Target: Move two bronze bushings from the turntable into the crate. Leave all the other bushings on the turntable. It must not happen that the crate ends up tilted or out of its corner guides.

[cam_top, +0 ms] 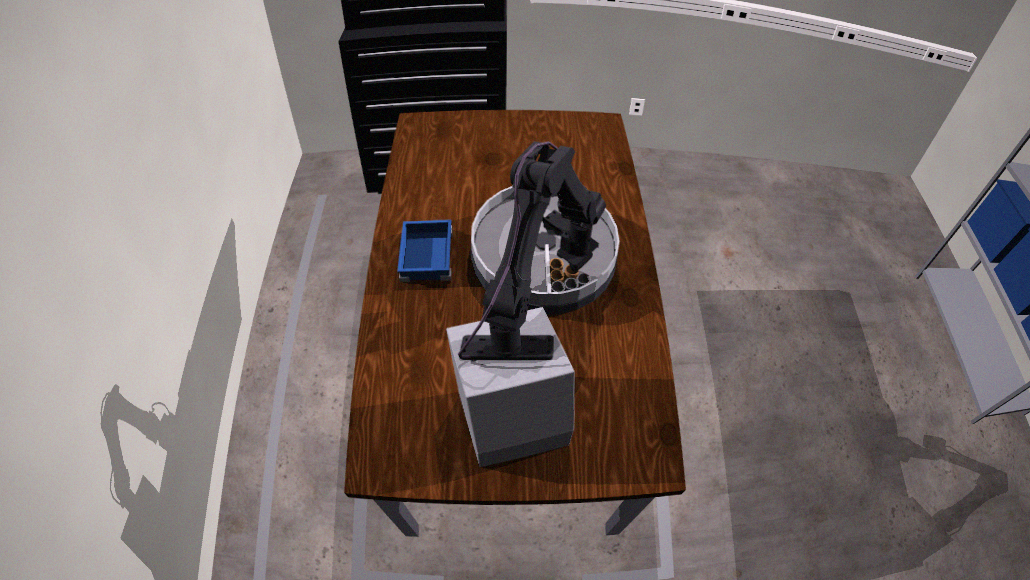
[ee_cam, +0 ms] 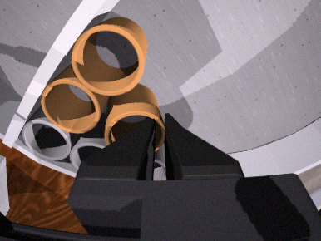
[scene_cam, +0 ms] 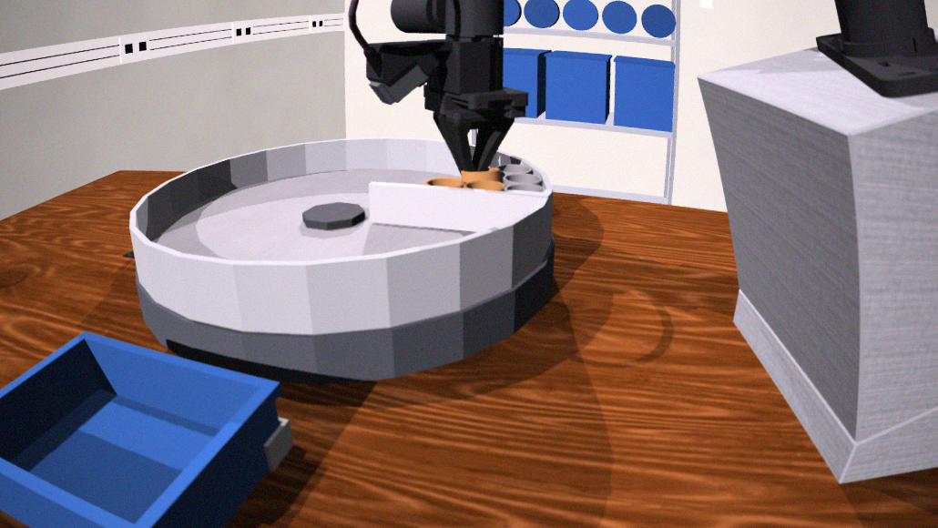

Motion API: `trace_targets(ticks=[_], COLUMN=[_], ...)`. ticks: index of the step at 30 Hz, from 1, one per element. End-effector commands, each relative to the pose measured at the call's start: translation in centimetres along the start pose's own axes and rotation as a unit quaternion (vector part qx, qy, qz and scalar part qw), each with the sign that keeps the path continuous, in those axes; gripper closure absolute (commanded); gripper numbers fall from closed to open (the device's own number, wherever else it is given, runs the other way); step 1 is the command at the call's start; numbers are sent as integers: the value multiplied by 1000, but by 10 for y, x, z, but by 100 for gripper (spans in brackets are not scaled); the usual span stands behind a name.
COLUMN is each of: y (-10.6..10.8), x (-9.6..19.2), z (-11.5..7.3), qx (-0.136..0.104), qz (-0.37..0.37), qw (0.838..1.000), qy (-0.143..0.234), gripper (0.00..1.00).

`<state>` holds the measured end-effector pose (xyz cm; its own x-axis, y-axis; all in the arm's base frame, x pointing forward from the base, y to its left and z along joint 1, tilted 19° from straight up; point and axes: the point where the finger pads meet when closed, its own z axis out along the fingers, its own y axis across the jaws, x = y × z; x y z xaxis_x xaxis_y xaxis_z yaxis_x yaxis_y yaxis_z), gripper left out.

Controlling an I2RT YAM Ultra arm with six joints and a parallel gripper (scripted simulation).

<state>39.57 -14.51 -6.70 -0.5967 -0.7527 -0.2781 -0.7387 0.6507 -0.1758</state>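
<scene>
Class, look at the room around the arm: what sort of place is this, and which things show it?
Probably a workshop or parts store: a black drawer cabinet by the wall, a shelf rack of blue bins, and a bare concrete floor.

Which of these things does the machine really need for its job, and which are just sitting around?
Part of the job:
- bronze bushings, one pinched by the tool
- turntable
- blue crate
- grey bushings, which must stay put
- grey pedestal, which carries the arm

Just sitting around:
- black drawer cabinet
- shelf unit with blue bins
</scene>
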Motion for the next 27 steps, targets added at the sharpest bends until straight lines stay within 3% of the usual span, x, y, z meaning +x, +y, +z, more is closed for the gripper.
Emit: trace_targets(ticks=[1,17,23,27], y=[8,7,7,-10], x=[0,3,3,-3], z=[-5,-17,-42,-69], qx=[-10,-8,-8,13], qz=[6,5,5,0], qw=[1000,1000,1000,1000], qy=[-1,-2,-2,-7], gripper=[100,100,100,100])
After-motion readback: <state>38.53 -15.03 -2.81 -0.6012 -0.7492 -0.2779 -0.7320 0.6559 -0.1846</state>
